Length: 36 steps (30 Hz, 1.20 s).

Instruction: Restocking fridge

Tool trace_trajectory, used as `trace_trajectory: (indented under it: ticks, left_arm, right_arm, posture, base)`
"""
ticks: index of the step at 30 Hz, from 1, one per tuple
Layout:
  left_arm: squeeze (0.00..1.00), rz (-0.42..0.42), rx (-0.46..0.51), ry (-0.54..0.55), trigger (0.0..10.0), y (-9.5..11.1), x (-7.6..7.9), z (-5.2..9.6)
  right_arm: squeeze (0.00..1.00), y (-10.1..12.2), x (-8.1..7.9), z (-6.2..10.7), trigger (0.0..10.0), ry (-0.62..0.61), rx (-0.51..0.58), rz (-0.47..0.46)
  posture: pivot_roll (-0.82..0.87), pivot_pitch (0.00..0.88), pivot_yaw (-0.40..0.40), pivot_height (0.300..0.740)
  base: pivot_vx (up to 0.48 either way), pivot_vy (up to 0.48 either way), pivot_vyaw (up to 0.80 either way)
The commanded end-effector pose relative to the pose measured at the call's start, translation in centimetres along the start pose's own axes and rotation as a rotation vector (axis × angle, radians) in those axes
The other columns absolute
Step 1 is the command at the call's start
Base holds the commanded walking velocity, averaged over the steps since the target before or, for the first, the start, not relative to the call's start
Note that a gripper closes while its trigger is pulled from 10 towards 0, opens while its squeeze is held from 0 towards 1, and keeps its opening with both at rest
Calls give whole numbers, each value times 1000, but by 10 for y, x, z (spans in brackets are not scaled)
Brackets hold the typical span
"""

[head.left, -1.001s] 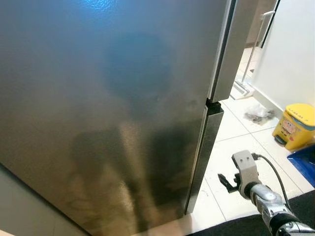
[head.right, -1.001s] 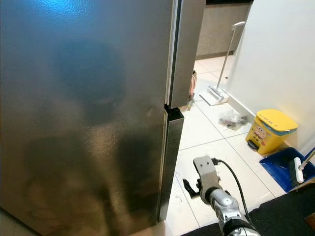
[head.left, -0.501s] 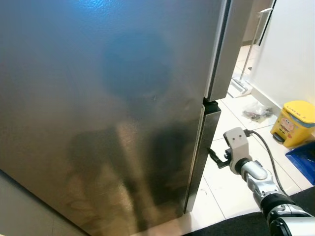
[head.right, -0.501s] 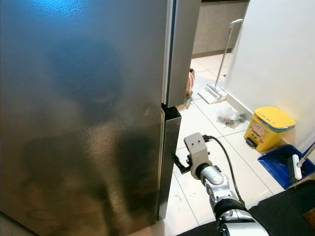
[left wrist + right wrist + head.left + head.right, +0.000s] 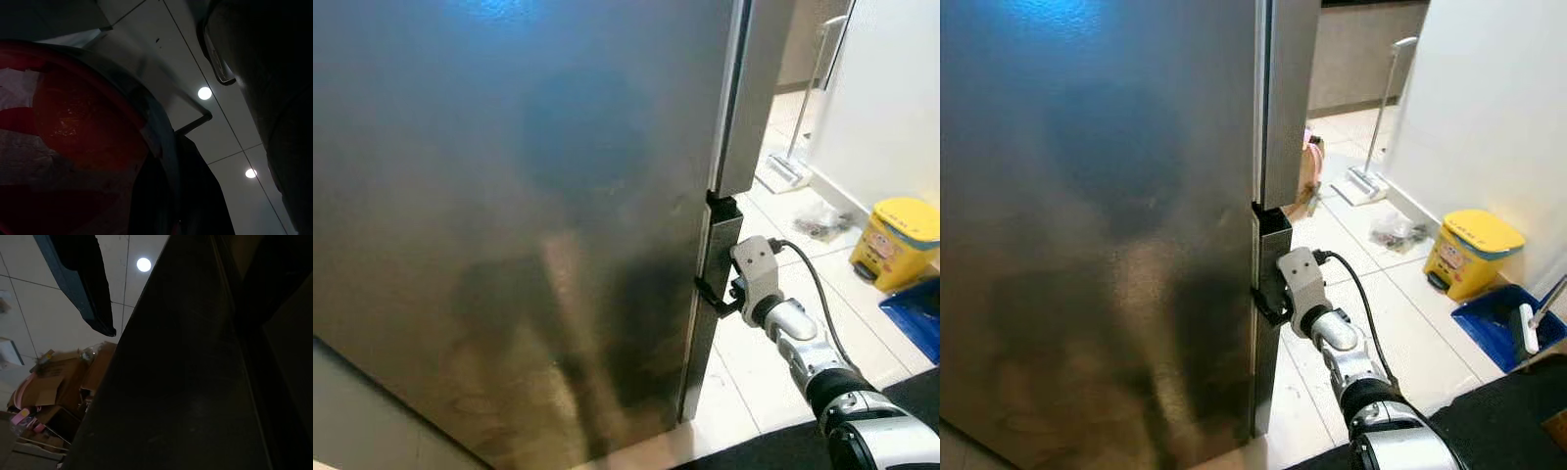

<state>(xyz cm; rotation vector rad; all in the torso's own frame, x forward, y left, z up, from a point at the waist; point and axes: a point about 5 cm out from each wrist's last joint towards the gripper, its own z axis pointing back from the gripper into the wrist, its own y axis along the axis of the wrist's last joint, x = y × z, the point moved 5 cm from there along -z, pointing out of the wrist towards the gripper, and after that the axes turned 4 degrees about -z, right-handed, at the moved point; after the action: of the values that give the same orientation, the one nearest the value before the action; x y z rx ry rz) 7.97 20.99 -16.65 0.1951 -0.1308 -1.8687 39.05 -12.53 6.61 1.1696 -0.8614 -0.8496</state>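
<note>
The steel fridge (image 5: 529, 196) stands shut right in front of me, its upper door (image 5: 749, 98) above the lower door's side edge (image 5: 717, 245). My right gripper (image 5: 709, 296) is at that lower edge, open, its black fingers hooked around the edge. In the right wrist view one finger (image 5: 83, 279) lies beside the dark door edge (image 5: 186, 382). The left wrist view is dark and shows a red wrapped item (image 5: 63, 122) with a clear rim close to the camera, over a tiled floor with lights reflected in it.
Right of the fridge is white tiled floor (image 5: 773, 362) with a yellow pedal bin (image 5: 899, 243), a blue dustpan (image 5: 1503, 328), a crumpled bag (image 5: 818, 227) and a flat mop (image 5: 1371, 176) by the white wall. Cardboard boxes (image 5: 1310, 176) sit behind the fridge. A black mat (image 5: 1489, 411) lies underfoot.
My right gripper has risen from low over the tiles and moved left until its fingers reached the lower door's edge. The camera has shifted slightly to the right.
</note>
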Motion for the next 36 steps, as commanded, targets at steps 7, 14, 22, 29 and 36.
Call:
trace_trajectory:
  ticks: [7, 14, 22, 29, 36]
  left_arm:
    - [0, -4, 82, 3, 10000, 24, 0, -1]
    - [0, 0, 82, 2, 10000, 23, 1, -1]
    - [0, -5, 79, 2, 10000, 22, 0, 0]
    - [0, -8, 80, 2, 10000, 22, 0, 0]
    - [0, -9, 83, 1, 10000, 24, 1, -1]
  right_arm:
    - [0, 45, 31, -8, 10000, -205, 122, 89]
    - [0, 33, 54, 1, 10000, -369, 67, 125]
    - [0, 24, 96, 24, 10000, -563, 17, 139]
    - [0, 10, 126, 48, 10000, -695, -38, 130]
    - [0, -40, 182, 127, 10000, -1018, -262, 130]
  posture:
    - [-44, 0, 7, 740]
    - [-40, 0, 7, 740]
    - [-43, 0, 11, 740]
    - [-44, 0, 12, 740]
    - [-46, 0, 12, 740]
  base:
    - [0, 0, 0]
    - [0, 0, 0]
    - [0, 0, 0]
    - [0, 0, 0]
    - [0, 0, 0]
